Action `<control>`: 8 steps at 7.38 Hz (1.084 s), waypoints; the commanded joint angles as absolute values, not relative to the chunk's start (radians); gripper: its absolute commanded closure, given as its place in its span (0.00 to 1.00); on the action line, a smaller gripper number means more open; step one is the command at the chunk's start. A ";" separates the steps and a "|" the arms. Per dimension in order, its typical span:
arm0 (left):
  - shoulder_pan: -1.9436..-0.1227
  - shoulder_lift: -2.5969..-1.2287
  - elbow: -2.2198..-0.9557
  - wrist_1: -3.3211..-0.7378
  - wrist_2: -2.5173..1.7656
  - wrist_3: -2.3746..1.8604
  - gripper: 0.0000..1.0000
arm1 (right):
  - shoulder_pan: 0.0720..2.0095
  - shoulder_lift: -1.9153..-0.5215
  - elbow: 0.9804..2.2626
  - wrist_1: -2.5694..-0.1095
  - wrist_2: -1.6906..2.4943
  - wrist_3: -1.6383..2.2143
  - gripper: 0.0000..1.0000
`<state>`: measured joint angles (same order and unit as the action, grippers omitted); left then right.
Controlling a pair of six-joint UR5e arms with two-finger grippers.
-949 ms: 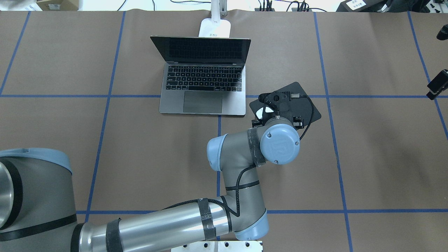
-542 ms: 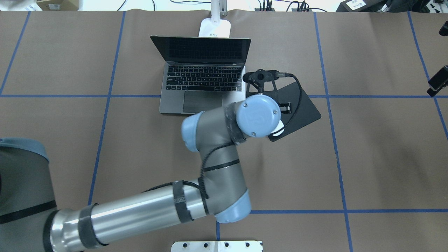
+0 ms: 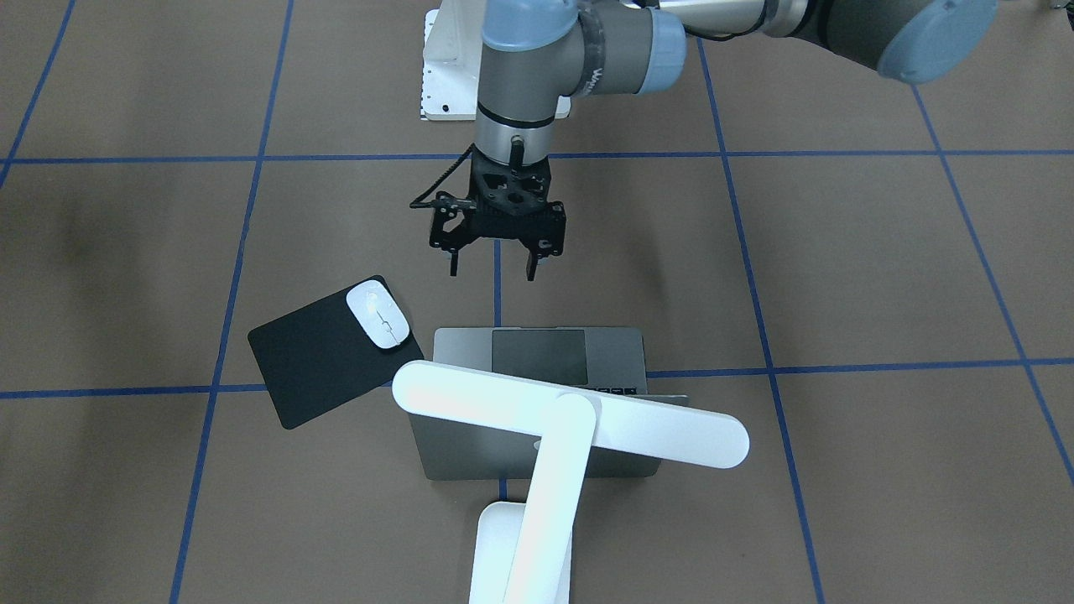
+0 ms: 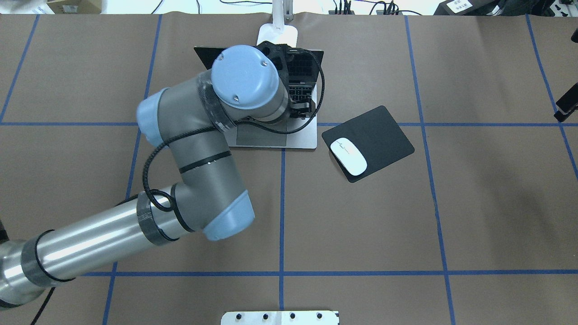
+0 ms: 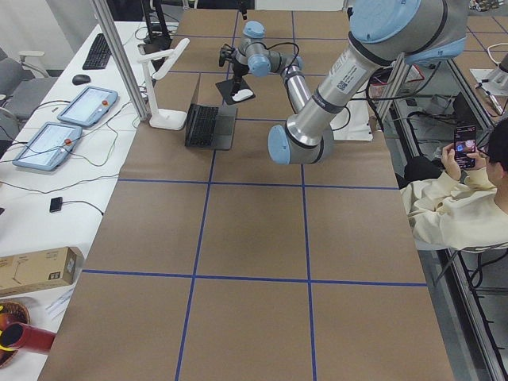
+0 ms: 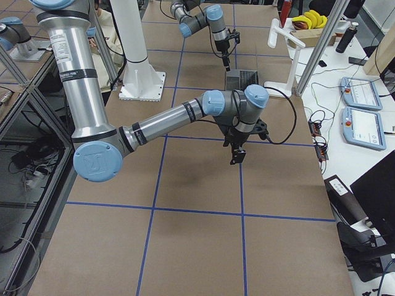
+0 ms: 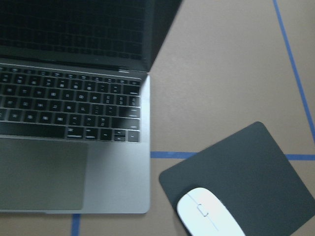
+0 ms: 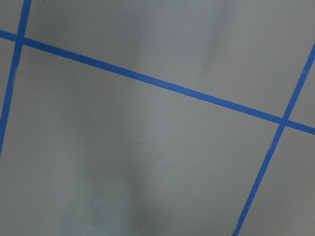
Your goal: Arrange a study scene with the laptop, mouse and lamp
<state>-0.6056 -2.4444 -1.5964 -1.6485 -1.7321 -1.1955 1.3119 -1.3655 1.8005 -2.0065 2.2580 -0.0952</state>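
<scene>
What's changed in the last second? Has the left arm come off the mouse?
The left gripper has swung from above the mouse toward the robot's left and farther out, and now hangs open by the laptop. The mouse lies uncovered on the black mat. Laptop, mat and lamp have not moved.

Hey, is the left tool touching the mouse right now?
Apart. The front-facing view shows the open left tool hanging clear of the mouse, with a plain gap between them.

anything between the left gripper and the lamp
Yes: the open laptop, lid raised, sits between the left gripper, hovering open on the robot's side, and the lamp, whose base stands behind it.
</scene>
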 commanded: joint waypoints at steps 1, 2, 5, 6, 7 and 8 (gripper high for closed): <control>-0.753 -2.357 -1.608 -1.614 -1.900 -1.033 0.01 | 1.321 -1.367 1.801 -2.008 2.258 -0.092 0.00; -0.805 -2.315 -1.608 -1.612 -1.948 -0.959 0.01 | 1.321 -1.367 1.801 -2.008 2.255 -0.089 0.00; -0.987 -2.134 -1.606 -1.612 -2.100 -0.700 0.01 | 1.342 -1.373 1.793 -2.008 2.249 0.092 0.00; -1.053 -2.088 -1.603 -1.612 -2.143 -0.636 0.01 | 1.345 -1.367 1.793 -2.006 2.247 0.095 0.00; -1.122 -2.030 -1.603 -1.614 -2.179 -0.559 0.01 | 1.347 -1.342 1.786 -2.005 2.231 0.103 0.00; -1.193 -1.964 -1.600 -1.612 -2.219 -0.440 0.01 | 1.347 -1.316 1.752 -2.000 2.211 0.113 0.00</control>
